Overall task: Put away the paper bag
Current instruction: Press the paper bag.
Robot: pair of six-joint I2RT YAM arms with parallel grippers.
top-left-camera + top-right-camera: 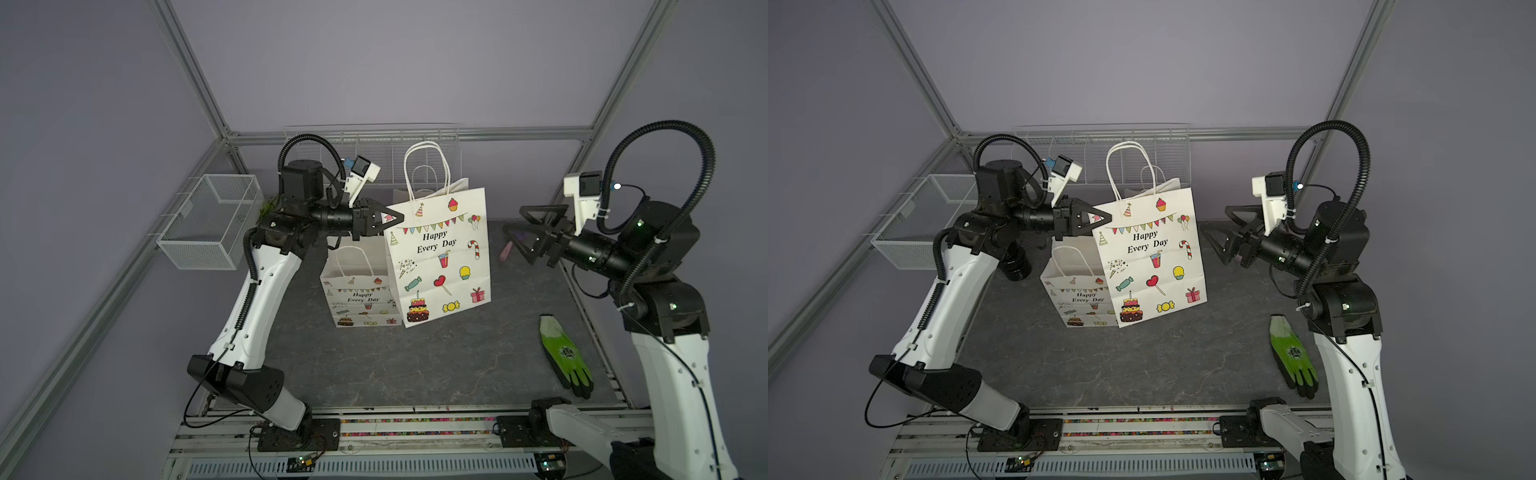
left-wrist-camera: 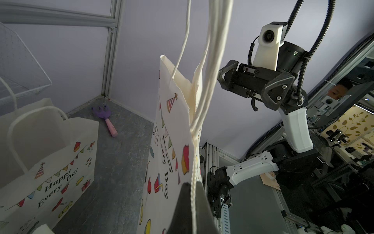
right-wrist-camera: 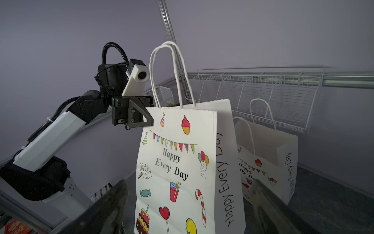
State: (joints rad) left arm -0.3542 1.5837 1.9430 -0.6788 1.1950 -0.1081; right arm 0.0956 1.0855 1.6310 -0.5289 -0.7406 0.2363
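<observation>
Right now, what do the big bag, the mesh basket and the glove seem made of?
The big bag: matte white paper; serrated top edge, twisted cord handles.
The mesh basket: probably white-coated metal wire; fine grid.
The glove: green fabric, likely knitted; dark, rubbery-looking fingertips.

1. Left arm (image 1: 272, 291), frame left: white shell links, black joints, ribbed black conduit (image 1: 250, 266) alongside.
2. Right arm (image 1: 673, 390), frame right: same white-and-black build; small green lights (image 1: 640, 223) glow on its joints.
3. White camera housing (image 3: 136, 81) on each wrist.
4. Right gripper (image 1: 513, 219): black open-triangle fingers (image 2: 281, 92) with silver screws.
</observation>
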